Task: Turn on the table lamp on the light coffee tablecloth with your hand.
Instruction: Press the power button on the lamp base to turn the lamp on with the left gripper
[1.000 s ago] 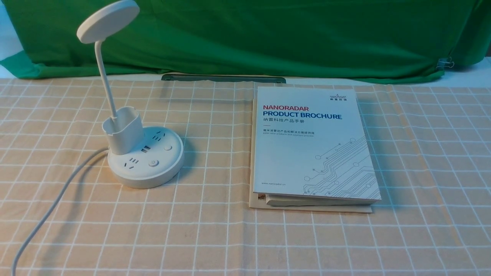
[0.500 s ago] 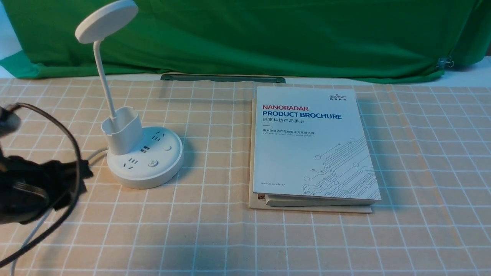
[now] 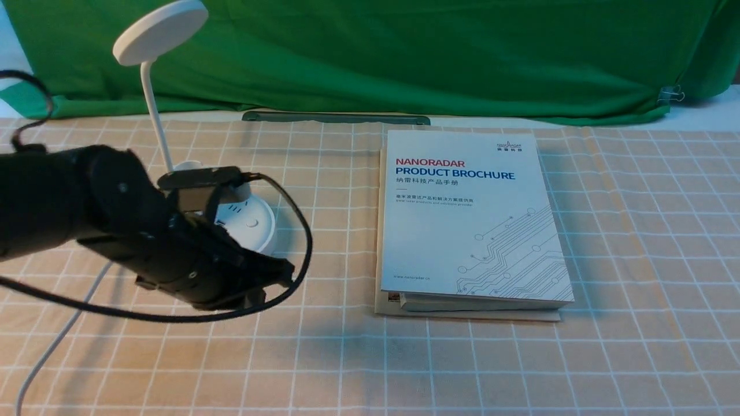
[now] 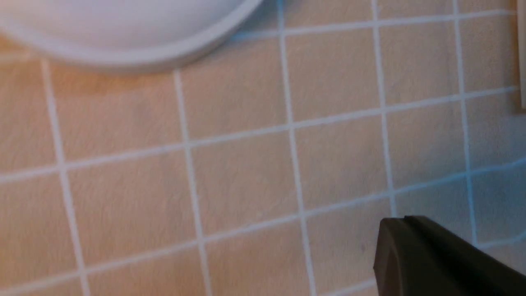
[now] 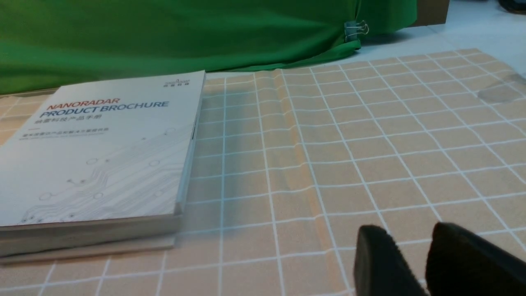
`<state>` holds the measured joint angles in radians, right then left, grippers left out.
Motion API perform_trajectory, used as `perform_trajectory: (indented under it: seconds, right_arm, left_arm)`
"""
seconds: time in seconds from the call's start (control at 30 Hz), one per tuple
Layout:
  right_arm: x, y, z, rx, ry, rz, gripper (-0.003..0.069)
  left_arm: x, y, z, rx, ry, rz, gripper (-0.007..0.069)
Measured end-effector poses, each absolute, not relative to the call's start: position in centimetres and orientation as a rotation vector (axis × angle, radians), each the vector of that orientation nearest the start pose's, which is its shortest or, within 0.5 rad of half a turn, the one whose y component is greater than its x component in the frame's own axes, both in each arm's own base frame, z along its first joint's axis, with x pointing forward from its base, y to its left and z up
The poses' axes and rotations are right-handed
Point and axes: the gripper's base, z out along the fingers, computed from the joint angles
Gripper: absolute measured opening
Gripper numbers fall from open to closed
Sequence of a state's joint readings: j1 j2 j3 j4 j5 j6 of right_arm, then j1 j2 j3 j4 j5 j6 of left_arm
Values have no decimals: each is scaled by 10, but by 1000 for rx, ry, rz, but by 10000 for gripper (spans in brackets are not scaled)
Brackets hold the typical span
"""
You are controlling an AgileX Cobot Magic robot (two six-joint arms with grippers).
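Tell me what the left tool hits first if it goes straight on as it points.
Most likely the tablecloth, in the strip between the lamp and the brochure: the left tool angles down and rightward above it. Depth is unclear; the brochure's near corner is possible.

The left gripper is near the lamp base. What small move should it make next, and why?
Probably pull the left gripper back toward the table lamp until its tip is above the base. In the left wrist view the tablecloth lies below it and only the base's rim shows, so no button is under it.
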<state>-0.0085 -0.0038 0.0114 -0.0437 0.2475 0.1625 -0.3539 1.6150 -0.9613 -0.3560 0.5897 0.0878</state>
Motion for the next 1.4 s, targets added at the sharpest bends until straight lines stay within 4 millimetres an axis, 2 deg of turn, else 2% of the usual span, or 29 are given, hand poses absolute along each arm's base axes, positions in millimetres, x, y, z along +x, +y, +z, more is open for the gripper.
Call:
perform_trajectory:
  seconds: [0.1, 0.27, 0.33, 0.6, 0.8, 1.1, 1.23, 1.4]
  right_arm:
    - [55, -1, 187, 120, 1735, 73, 240]
    - [55, -1, 187, 120, 1735, 73, 240]
    - [55, -1, 187, 120, 1735, 73, 240]
    - [55, -1, 187, 120, 1735, 73, 240]
    - [55, -1, 187, 120, 1735, 73, 240]
    - [55, -1, 187, 120, 1735, 73, 240]
    - [55, -1, 187, 120, 1735, 73, 240]
    - [55, -1, 187, 120, 1735, 73, 240]
  left_arm:
    - [311, -131, 206, 306, 2686, -346, -4]
    - [331, -134, 206, 349, 2650, -273, -4]
    - [344, -136, 209, 357, 2609, -231, -4]
    - [368, -137, 199, 304, 2525, -143, -4]
    - [374, -137, 185, 296, 2526, -122, -2]
    - [378, -136, 185, 281, 2492, -107, -1]
    - [380, -135, 176, 262, 2513, -97, -1]
    - [382, -134, 176, 255, 2505, -100, -1]
